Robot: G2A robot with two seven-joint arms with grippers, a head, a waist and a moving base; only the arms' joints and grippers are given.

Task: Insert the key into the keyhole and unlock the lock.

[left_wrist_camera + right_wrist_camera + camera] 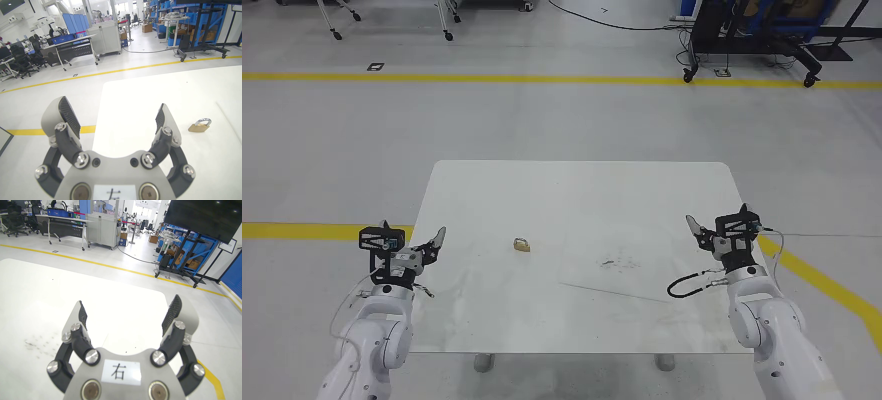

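Probably facing a dense, slick brass padlock needing a grip across its flat body, with left gripper and right gripper gaping wide.

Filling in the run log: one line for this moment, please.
phase: pre-grasp | left gripper: open, empty | right gripper: open, empty | padlock: on table, untouched

Grey floor w/ yellow lines, blue shelving.

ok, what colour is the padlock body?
The padlock body is plain brass-gold. It shows best in the left wrist view.
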